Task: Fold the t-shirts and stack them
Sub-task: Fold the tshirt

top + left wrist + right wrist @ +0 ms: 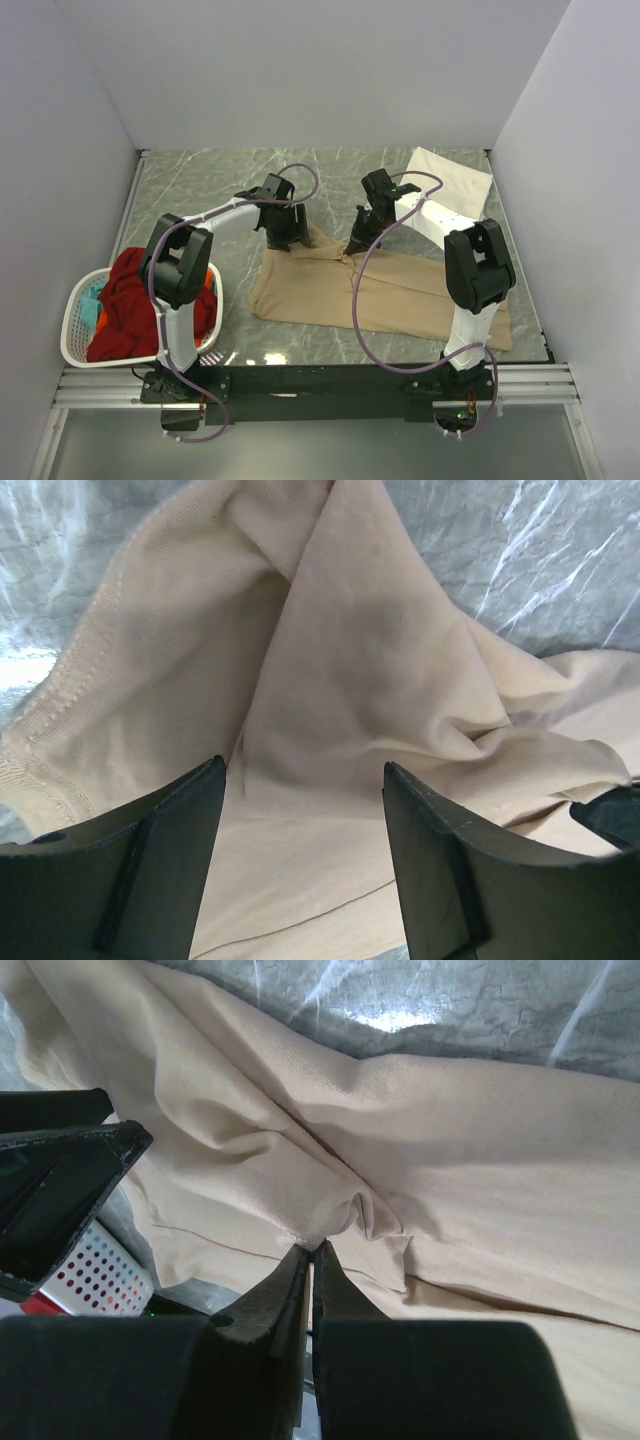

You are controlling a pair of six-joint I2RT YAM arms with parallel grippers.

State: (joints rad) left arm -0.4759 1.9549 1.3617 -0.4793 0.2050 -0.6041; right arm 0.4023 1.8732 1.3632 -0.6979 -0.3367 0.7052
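One tan t-shirt (420, 295) lies beneath two grippers: the left gripper (305, 780) gapes above it, the right gripper (312, 1248) pinches its fold. One folded cream-white t-shirt (450, 178) lies beyond the right gripper.

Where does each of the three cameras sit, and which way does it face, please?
Top: above and behind the arm bases, looking down on the table; the left arm and right arm show.
Left wrist: on the left arm, facing the tan shirt past the open left gripper.
Right wrist: on the right arm, facing that shirt, pinched in the shut right gripper.
Shared: all views show the tan shirt.
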